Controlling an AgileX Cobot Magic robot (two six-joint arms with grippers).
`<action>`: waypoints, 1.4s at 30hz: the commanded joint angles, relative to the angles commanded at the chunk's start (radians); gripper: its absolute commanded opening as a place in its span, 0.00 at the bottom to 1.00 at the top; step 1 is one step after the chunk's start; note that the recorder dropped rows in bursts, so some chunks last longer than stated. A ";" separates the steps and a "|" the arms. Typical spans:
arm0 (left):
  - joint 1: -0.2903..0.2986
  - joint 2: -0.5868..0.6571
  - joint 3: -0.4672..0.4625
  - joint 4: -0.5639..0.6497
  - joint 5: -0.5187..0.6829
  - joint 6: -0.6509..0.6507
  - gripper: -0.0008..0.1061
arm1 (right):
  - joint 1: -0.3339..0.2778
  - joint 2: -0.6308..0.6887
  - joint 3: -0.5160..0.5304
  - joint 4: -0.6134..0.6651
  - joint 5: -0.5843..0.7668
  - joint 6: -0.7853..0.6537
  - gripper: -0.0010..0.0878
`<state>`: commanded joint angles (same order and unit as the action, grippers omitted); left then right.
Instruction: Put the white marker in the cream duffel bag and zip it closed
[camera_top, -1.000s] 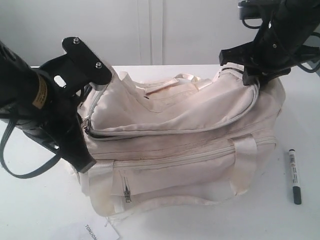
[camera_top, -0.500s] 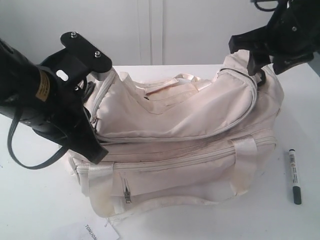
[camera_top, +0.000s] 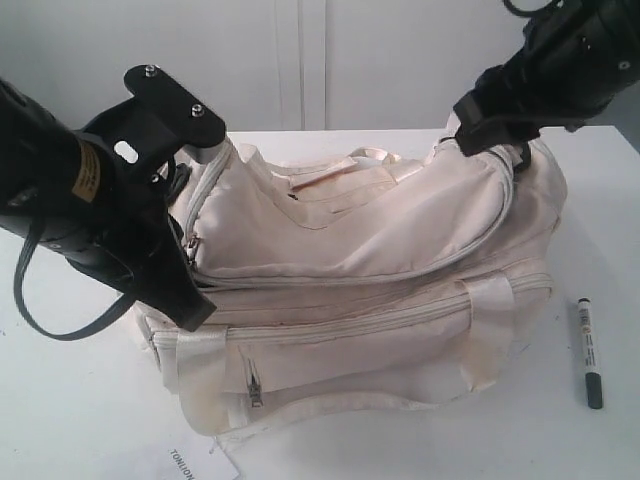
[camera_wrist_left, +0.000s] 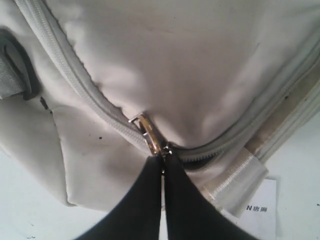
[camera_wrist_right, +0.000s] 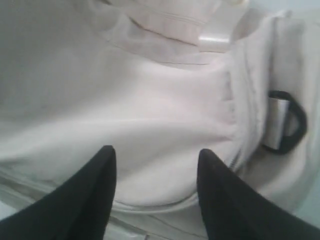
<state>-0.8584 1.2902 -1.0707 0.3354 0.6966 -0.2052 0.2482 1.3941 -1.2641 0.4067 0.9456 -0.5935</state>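
Left tool (camera_wrist_left: 162, 159) was closed on the zip pull (camera_wrist_left: 150, 134) of the cream duffel bag (camera_top: 360, 230). Right tool (camera_wrist_right: 156, 156) stood open over the bag's right end. White marker (camera_top: 590, 352) lay on the bench (camera_top: 60, 420), right of the bag and clear of it.

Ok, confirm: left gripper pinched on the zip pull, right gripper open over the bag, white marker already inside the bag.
Wrong on one point: the white marker is not inside. The exterior view shows it lying on the table beside the cream duffel bag. The left gripper is pinched on the zip pull and the right gripper open over the bag.
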 joint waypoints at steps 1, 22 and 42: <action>0.000 0.000 0.000 0.003 0.000 0.006 0.01 | 0.000 -0.005 0.012 0.025 -0.004 -0.034 0.54; 0.000 0.000 0.000 0.204 0.008 0.062 0.01 | 0.115 -0.063 0.186 0.196 -0.137 -0.348 0.54; 0.000 0.000 0.000 0.201 0.002 0.065 0.01 | 0.428 -0.065 0.344 0.141 -0.497 -0.417 0.54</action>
<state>-0.8584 1.2902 -1.0707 0.5362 0.6982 -0.1406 0.6764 1.3289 -0.9198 0.5475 0.4487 -1.0103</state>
